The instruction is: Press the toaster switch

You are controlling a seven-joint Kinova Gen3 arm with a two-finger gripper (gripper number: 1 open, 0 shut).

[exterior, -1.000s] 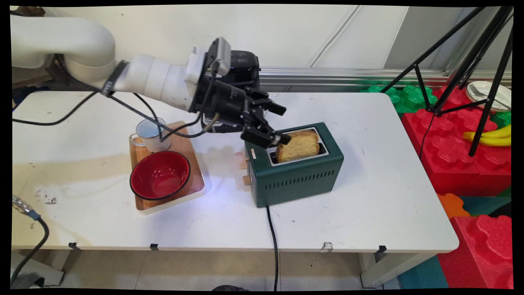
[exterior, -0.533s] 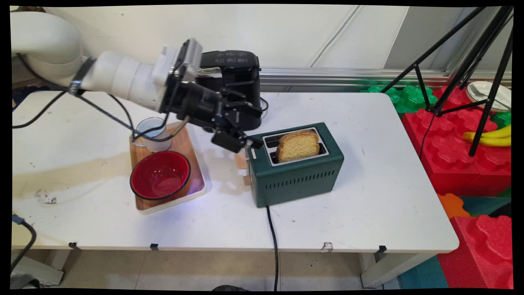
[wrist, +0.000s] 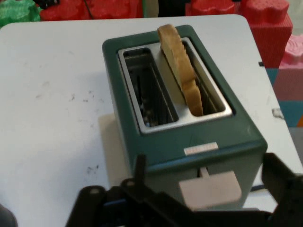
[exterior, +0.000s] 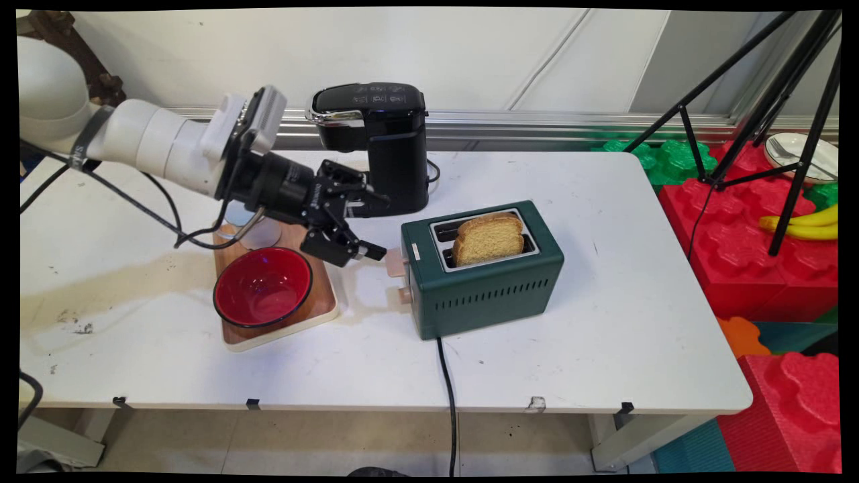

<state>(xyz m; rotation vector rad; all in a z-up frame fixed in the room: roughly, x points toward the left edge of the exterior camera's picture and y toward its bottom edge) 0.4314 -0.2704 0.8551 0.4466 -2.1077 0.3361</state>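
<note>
End effector (exterior: 366,231) jaws apart, empty, just left of green toaster's (exterior: 483,272) lever (wrist: 208,188); toast slice (exterior: 488,238) sits in near slot. Should align squarely over the lever, press straight down without tilting toaster on worktop (exterior: 604,315).

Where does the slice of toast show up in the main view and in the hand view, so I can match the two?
Main view: the slice of toast stands in the green toaster, right of centre, in the slot nearer the camera.
Hand view: the toast is upper centre, in the right-hand slot; the left slot is empty.
Shared landmark: the toaster's pale lever on its end face.
</note>
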